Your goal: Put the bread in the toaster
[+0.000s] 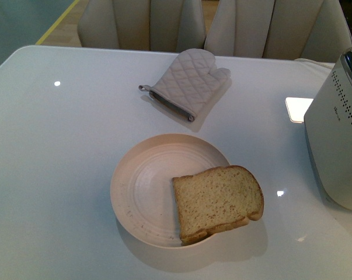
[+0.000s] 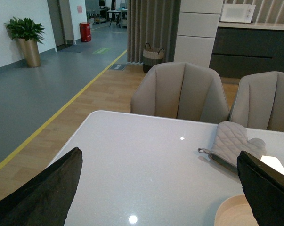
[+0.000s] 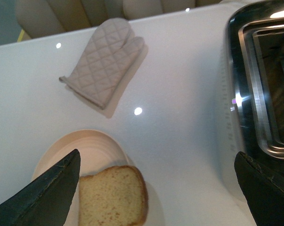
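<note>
A tan slice of bread with a brown crust lies flat on the right side of a round cream plate, its rounded top hanging over the rim. The white toaster stands at the right edge of the table; its shiny top slot shows in the right wrist view. My right gripper hangs open short of the bread and the toaster. My left gripper is open over bare table, left of the plate. Neither arm appears in the front view.
A quilted grey oven mitt lies behind the plate, toward the far table edge. Two beige chairs stand beyond the white table. A bright window reflection sits left of the toaster.
</note>
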Robot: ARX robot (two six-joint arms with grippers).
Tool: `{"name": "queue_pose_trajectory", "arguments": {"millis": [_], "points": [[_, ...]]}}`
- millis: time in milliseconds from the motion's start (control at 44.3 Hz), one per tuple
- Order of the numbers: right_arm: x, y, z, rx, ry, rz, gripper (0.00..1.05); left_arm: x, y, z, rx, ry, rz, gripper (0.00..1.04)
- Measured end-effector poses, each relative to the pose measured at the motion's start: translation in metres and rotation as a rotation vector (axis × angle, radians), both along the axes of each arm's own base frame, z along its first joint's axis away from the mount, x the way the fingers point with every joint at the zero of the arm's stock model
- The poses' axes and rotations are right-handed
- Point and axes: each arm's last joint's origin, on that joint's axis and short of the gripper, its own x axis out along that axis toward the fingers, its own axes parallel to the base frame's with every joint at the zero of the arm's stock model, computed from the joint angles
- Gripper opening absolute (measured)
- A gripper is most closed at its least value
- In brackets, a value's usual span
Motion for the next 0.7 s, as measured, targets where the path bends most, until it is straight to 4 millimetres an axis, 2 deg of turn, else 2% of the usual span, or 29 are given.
{"name": "queue_pose_trajectory", "arguments": {"millis": [113, 248, 339, 429, 565, 700], "points": [[0.036, 0.022, -0.021, 0.060, 0.099, 0.043, 0.96, 0.000, 0.000, 0.000, 0.000, 0.000, 0.000, 0.98], [0.064, 0.039, -0.067, 0.175, 0.255, 0.084, 0.96, 0.000, 0.000, 0.000, 0.000, 0.000, 0.000, 0.98], [0.070, 0.043, -0.099, 0.223, 0.350, 0.072, 0.96, 0.000, 0.000, 0.000, 0.000, 0.000, 0.000, 0.98], [0.070, 0.043, -0.123, 0.254, 0.413, 0.046, 0.96, 0.000, 0.000, 0.000, 0.000, 0.000, 0.000, 0.98], [0.072, 0.033, -0.141, 0.331, 0.444, -0.002, 0.96, 0.000, 0.000, 0.000, 0.000, 0.000, 0.000, 0.98], [0.065, 0.027, -0.162, 0.375, 0.498, -0.043, 0.96, 0.000, 0.000, 0.000, 0.000, 0.000, 0.000, 0.98]]}}
